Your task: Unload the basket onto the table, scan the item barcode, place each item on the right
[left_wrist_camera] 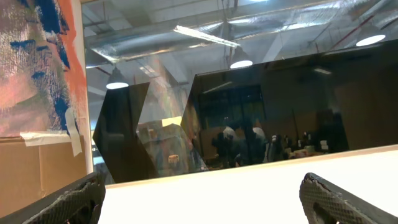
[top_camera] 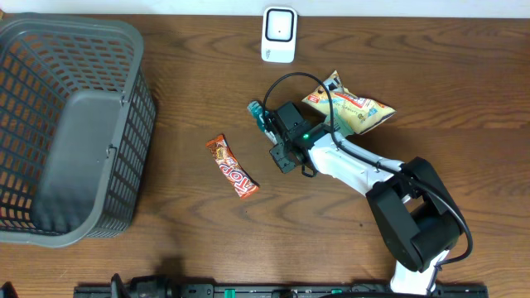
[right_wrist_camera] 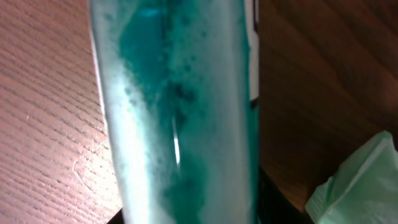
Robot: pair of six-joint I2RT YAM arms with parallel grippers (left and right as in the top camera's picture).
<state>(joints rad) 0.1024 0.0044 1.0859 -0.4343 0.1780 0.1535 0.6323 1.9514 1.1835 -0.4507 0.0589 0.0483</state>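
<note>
My right tool (top_camera: 269, 122) is down around the teal bottle (right_wrist_camera: 180, 124) lying on the counter (top_camera: 182, 240); it grips the bottle now. The scanner (top_camera: 279, 35) stands near, probably the bottle's destination. My left tool (left_wrist_camera: 202, 199) gapes, idle.

The grey plastic mesh basket (top_camera: 141, 124) sits left on the wooden table (top_camera: 207, 240), the white boxy scanner (top_camera: 279, 34) far centre. The teal plastic bottle (top_camera: 259, 113) lies between the orange-wrapped candy bar (top_camera: 232, 166) and the yellow snack bag (top_camera: 352, 108).

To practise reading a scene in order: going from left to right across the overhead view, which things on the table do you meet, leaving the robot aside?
Grey basket → candy bar → teal bottle → white scanner → snack bag.
</note>
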